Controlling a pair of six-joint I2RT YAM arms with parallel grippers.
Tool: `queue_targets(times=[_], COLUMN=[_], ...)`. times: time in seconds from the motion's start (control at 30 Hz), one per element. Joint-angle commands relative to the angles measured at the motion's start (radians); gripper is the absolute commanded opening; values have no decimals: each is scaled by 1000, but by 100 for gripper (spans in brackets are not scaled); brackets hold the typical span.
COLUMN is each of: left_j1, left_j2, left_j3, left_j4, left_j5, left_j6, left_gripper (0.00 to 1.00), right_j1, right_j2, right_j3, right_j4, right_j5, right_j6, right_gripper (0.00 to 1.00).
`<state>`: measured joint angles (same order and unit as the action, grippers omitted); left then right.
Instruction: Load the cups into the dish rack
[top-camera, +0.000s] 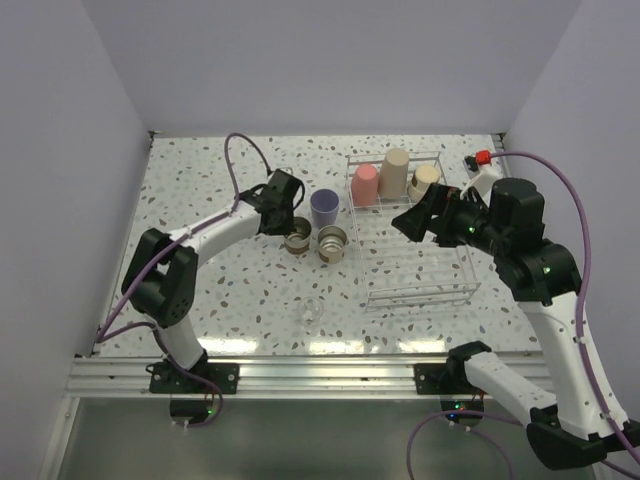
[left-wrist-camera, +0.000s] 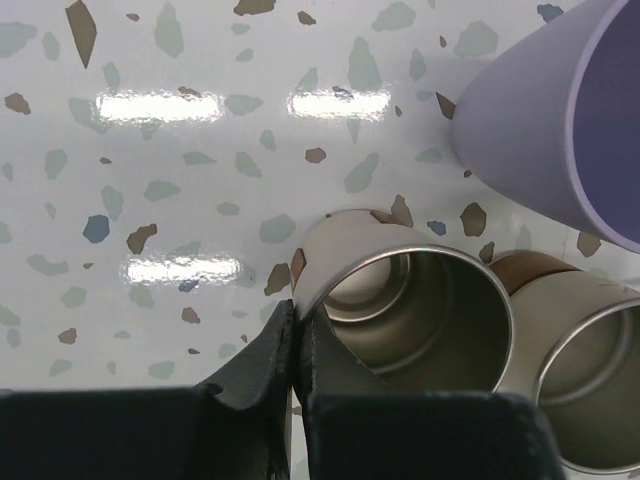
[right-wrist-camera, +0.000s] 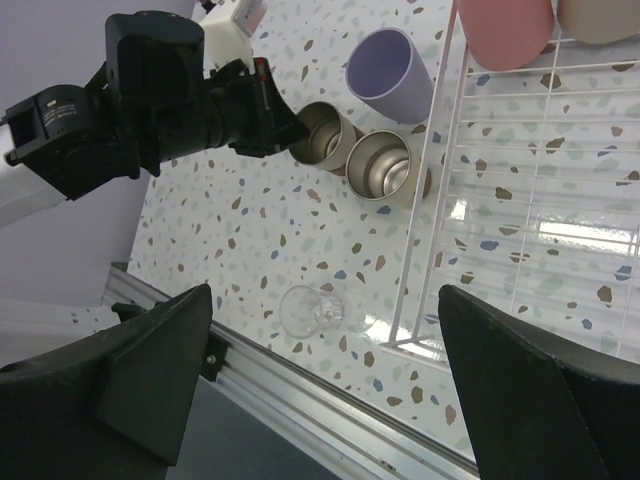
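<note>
The speckled white desk (top-camera: 225, 290) carries a lavender cup (top-camera: 324, 207), a short metal-lined cup (top-camera: 298, 240) side by side with its twin (top-camera: 332, 242), a small clear glass (top-camera: 313, 312) nearer the front edge, and the dish rack (top-camera: 420, 272) on the right.

A robotics lab cell: plain walls (top-camera: 60, 150) box in a speckled table (top-camera: 220, 165)

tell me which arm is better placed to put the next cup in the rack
Right. The left gripper is shut on the rim of a beige cup standing outside the dish rack, so it probably needs to lift it and pass it to the right gripper. The right gripper hangs open over the rack, holding nothing.
</note>
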<state>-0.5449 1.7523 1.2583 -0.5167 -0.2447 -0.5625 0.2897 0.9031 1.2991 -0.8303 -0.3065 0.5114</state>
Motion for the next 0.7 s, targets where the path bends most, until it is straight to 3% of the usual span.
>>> queue_targets(times=[0.0, 0.13, 0.33, 0.67], left_j1=[25, 59, 100, 112], left_j2=[-77, -161, -335, -537], left_j3=[24, -29, -140, -195], left_j4=[-2, 7, 133, 194], left_j5=[-44, -45, 128, 240], left_j6=[10, 19, 46, 85], left_gripper=[0, 0, 0, 0], right_j1=[3, 3, 3, 3], right_j2=[2, 7, 3, 14], right_j3=[0, 6, -15, -54], right_j4=[36, 40, 80, 160], right_j5=[-11, -11, -45, -131], right_j6=[-10, -7, 33, 96], right_gripper=[98, 98, 98, 98])
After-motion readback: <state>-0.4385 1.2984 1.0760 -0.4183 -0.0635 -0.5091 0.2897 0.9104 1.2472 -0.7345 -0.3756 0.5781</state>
